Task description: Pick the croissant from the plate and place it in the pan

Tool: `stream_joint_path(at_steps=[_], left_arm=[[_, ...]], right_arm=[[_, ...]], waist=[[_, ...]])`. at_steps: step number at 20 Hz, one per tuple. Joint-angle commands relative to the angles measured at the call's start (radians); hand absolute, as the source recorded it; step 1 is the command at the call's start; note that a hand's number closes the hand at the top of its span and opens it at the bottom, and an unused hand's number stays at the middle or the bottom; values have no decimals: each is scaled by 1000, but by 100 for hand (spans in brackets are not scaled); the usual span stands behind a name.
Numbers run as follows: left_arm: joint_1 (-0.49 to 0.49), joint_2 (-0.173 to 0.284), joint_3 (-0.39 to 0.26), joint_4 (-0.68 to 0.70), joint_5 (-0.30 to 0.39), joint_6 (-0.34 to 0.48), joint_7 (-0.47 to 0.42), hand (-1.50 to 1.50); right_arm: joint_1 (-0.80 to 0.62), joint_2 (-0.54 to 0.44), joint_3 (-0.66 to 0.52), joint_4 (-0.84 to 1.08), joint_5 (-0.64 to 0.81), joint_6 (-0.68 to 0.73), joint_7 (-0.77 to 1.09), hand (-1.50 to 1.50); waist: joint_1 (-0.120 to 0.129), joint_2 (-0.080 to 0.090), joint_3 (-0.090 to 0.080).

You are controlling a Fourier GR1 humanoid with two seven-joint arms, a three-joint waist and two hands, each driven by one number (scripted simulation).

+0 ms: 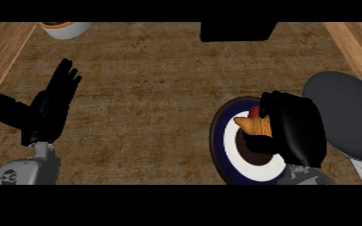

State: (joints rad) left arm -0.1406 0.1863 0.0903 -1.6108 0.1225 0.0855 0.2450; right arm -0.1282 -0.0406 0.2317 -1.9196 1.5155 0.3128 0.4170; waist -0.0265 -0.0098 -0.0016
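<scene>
curling over the croissant (pixel 256 124) on the plate (pixel 225 146) at lower right, right hand (pixel 297 127) fingers wrapped around it, hiding most of the orange pastry. grey pan (pixel 339 110) cut off by the right edge. left hand (pixel 53 103) resting at left, fingers straight and up. cup (pixel 65 28) at upper left and black box (pixel 237 31) at top, both cut off.

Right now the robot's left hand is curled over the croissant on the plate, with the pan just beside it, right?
Not quite: the head view shows the right hand over the croissant on the plate, the pan beside it. The left hand rests open.
</scene>
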Motion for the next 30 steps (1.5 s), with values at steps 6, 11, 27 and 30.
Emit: stream_joint_path(at_steps=[6,11,27,30], left_arm=[[-56,-8,12,100,-13,-18,-60,0],[-49,-29,-18,54,-32,-2,-18,0],[-70,3,40,73,6,-39,-15,0],[-80,20,53,79,22,-62,0,0]], right_arm=[[-79,16,-49,-315,26,237,136,150],[-134,-35,-258,-247,-70,148,86,150],[-58,-319,-858,293,-496,-265,-403,150],[-136,-346,-834,455,-515,-305,-444,150]], waist=[[21,9,1],[24,10,2],[24,13,3],[31,13,2]])
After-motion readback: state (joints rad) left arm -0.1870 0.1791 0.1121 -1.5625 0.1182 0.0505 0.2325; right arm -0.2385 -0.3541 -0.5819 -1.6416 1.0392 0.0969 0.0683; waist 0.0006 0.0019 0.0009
